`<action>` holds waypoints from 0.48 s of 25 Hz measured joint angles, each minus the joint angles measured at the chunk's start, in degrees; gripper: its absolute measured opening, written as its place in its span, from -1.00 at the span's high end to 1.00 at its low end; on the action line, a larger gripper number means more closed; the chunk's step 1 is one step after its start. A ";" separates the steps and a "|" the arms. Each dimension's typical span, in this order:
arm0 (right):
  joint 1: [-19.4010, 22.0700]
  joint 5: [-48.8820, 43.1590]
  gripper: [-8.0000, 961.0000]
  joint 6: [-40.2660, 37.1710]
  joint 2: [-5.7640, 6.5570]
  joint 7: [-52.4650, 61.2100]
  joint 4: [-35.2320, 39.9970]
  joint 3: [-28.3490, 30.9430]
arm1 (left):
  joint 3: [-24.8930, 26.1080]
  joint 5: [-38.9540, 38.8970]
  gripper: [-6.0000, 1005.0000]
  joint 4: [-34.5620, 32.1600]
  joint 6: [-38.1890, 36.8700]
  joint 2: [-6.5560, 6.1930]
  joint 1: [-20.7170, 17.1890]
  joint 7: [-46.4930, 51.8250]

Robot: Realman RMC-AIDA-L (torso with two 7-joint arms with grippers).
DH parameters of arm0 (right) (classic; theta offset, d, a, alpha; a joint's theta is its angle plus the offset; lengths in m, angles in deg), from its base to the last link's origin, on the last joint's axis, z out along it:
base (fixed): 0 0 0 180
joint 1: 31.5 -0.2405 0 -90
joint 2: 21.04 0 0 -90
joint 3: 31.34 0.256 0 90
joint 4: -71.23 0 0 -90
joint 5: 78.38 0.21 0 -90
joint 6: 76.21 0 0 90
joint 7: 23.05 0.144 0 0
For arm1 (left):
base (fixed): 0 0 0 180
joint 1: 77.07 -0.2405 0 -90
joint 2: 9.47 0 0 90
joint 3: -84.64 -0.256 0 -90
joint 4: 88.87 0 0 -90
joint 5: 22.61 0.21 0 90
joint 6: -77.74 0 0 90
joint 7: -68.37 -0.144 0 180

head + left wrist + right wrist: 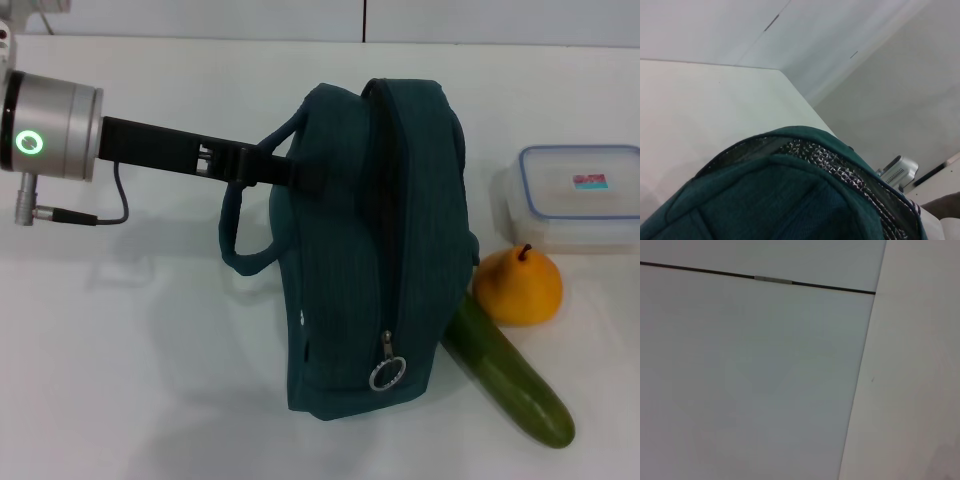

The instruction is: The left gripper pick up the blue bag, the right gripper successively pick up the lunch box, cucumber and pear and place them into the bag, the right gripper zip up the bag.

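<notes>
Partly bag-hidden left hand [300, 172] fingertips

Left arm: reaches in from the worktop's left edge, level and pointing toward the middle; silver cylindrical wrist with a glowing green ring, a thin black cable looping beneath it.
Left end effector [290, 170]: black two-fingered metal claw, stretched out flat ahead of the wrist; its fingers are closed on a loop handle of the dark teal-blue fabric bag [375, 250], near the bag's top.
Right arm: outside the head view; its wrist camera shows none of its own parts.
</notes>
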 joint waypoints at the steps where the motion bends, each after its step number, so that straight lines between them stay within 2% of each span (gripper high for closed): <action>1: -0.01 -0.01 0.32 0.02 0.00 -0.02 0.00 -0.02 | 0.01 0.00 0.88 0.00 0.00 0.00 0.00 -0.10; 5: -0.07 -0.12 0.33 0.07 0.02 -0.03 0.00 -0.05 | 0.14 0.00 0.88 0.00 0.00 0.00 0.00 -0.33; 10: -0.15 -0.11 0.72 0.07 0.04 -0.50 0.01 -0.11 | 0.18 0.01 0.88 0.00 0.00 0.00 0.00 -0.47; 12: -0.15 -0.12 0.73 0.06 0.04 -0.57 0.01 -0.21 | 0.26 0.01 0.88 0.01 0.00 0.00 0.00 -0.65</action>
